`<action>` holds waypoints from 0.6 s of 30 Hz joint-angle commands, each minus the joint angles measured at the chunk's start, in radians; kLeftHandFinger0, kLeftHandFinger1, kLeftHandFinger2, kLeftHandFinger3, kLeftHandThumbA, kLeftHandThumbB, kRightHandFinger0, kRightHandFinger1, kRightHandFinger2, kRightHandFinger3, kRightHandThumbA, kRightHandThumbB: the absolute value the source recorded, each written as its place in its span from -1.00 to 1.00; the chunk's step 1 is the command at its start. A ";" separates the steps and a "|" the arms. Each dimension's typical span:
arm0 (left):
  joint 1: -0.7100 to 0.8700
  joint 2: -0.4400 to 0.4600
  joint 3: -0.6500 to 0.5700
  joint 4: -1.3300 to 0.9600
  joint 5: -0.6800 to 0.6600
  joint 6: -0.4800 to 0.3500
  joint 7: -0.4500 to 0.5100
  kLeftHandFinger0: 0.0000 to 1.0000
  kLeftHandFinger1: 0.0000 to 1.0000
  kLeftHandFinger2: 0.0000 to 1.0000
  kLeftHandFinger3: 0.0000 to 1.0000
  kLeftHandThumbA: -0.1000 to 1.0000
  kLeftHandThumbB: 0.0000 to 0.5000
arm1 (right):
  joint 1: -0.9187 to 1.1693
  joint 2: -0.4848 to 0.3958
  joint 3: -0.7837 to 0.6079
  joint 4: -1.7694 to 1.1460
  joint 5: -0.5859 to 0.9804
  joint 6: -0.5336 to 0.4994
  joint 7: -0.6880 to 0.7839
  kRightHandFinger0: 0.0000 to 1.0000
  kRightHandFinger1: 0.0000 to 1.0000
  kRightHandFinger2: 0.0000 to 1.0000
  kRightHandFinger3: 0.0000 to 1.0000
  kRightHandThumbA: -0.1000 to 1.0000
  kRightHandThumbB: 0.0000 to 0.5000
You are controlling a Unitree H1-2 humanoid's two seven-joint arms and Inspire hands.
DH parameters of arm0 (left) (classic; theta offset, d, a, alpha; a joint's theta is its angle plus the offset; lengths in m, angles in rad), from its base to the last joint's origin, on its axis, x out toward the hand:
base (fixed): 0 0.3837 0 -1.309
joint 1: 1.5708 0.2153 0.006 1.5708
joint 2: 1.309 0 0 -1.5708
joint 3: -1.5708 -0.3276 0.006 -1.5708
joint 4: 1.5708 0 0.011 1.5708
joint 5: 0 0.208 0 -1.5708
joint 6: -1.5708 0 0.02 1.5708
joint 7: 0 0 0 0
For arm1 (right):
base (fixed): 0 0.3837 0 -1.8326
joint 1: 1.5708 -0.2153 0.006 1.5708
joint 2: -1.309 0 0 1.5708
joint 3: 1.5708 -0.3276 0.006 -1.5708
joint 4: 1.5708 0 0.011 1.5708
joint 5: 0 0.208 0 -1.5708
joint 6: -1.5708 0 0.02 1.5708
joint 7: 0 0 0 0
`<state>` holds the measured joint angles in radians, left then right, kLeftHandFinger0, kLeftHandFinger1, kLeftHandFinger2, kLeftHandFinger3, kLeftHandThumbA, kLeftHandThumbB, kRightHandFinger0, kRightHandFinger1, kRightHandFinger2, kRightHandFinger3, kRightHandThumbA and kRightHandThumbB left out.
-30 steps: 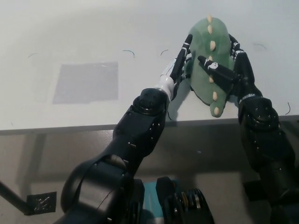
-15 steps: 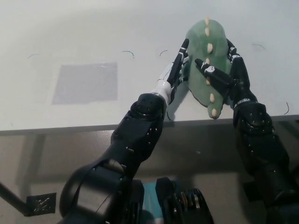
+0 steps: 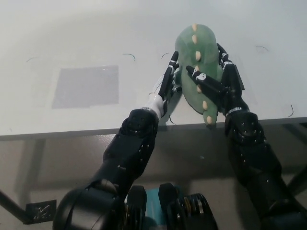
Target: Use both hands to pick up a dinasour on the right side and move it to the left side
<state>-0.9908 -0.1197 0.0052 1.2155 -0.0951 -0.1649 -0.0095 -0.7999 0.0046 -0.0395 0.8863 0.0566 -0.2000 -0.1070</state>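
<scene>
A green plush dinosaur (image 3: 195, 50) with a row of cream spikes down its back is clamped between my two hands above the white table (image 3: 72, 33), right of the middle. My left hand (image 3: 168, 85) presses flat against its left flank. My black right hand (image 3: 219, 85) wraps its right flank, with one finger lying across its back. The tail tip (image 3: 209, 120) reaches down to the table's front edge. The dinosaur's underside is hidden.
A grey square patch (image 3: 86, 86) lies on the table to the left of the hands. The table's front edge (image 3: 57, 132) runs across the picture below it. A few thin dark threads (image 3: 129, 55) lie on the tabletop.
Both hands have carried the dinosaur leftward and slightly nearer to me, keeping it pressed between them. The grey patch has stayed put.
</scene>
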 commanded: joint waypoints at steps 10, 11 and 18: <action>0.193 -0.003 -0.034 -0.168 0.018 0.026 -0.066 1.00 1.00 1.00 1.00 1.00 -0.47 | 0.110 0.131 0.082 -0.072 -0.025 0.105 0.052 1.00 1.00 1.00 1.00 1.00 -0.53; 0.199 -0.002 -0.034 -0.176 0.018 0.024 -0.066 1.00 1.00 1.00 1.00 1.00 -0.49 | 0.112 0.132 0.087 -0.076 -0.029 0.107 0.053 1.00 1.00 1.00 1.00 1.00 -0.56; 0.252 0.020 -0.037 -0.313 0.020 0.103 -0.064 1.00 1.00 1.00 1.00 1.00 -0.44 | 0.097 0.143 0.116 -0.081 -0.033 0.110 0.052 1.00 1.00 1.00 1.00 1.00 -0.62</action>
<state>-0.7775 -0.0884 -0.0026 0.9329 -0.0952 -0.1799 -0.0344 -0.7174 0.0631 0.0213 0.7817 0.0544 -0.1982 -0.1098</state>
